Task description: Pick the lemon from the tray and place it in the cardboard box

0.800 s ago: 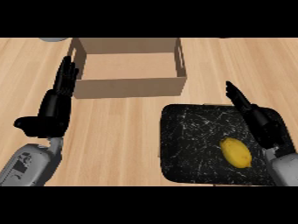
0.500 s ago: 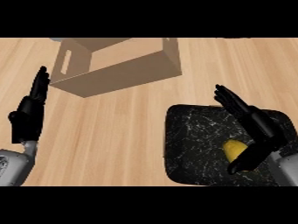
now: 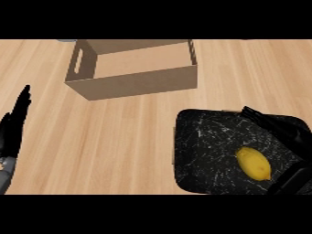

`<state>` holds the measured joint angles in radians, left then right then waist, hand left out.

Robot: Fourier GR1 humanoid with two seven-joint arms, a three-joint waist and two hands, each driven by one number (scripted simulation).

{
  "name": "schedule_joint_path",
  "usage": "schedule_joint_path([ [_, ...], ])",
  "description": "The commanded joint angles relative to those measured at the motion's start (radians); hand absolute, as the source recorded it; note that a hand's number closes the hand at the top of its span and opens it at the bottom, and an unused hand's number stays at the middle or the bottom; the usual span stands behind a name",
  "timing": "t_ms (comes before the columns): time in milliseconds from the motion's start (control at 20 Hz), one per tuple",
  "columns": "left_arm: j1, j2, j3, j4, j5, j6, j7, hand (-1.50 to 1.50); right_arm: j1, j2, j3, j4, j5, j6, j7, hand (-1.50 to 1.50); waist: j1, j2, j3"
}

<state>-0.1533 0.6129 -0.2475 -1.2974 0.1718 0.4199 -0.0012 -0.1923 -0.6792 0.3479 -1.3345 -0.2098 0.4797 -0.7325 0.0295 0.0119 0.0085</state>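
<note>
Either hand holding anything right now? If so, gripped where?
Nothing is held. The lemon lies free on the tray; the right hand is open close beside it, fingers straight. The left hand rests open at the view's left.

Yellow lemon (image 3: pixel 253 163), black white-veined tray (image 3: pixel 206 137), tan cardboard box (image 3: pixel 139 82), light wooden counter (image 3: pixel 104 137).

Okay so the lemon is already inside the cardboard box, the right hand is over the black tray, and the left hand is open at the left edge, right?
Not quite. The head view shows the lemon lying on the black tray beside the right hand, not in the cardboard box. The rest holds: the left hand is open at the left edge.
</note>
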Motion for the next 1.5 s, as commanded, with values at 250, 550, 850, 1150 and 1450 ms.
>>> schedule_joint_path([
  [250, -0.029, 0.0, -0.003, 0.054, -0.025, -0.019, 0.007, 0.0, -0.147, -0.09, -0.008, 0.217, 0.182, 0.025, -0.4, -1.5, 0.018, 0.008, -0.002],
  [550, -0.047, 0.01, 0.011, 0.067, -0.03, -0.029, 0.026, 0.0, -0.225, -0.228, 0.109, 0.197, 0.413, -0.072, -0.451, -1.5, 0.008, 0.002, -0.006],
  [850, -0.016, 0.022, 0.026, 0.037, -0.027, -0.055, 0.027, 0.0, -0.276, -0.235, 0.231, 0.242, 0.622, -0.208, -0.441, -1.5, 0.003, -0.004, -0.007],
  [1150, 0.008, 0.01, 0.051, 0.034, -0.052, -0.05, 0.032, 0.0, -0.311, -0.205, 0.293, 0.224, 0.688, -0.175, -0.389, -1.5, -0.015, -0.011, -0.008],
  [1450, 0.013, -0.006, 0.095, 0.04, -0.072, -0.077, 0.031, 0.0, -0.339, -0.081, 0.302, 0.195, 0.777, -0.208, -0.261, -1.5, -0.025, -0.012, -0.009],
])
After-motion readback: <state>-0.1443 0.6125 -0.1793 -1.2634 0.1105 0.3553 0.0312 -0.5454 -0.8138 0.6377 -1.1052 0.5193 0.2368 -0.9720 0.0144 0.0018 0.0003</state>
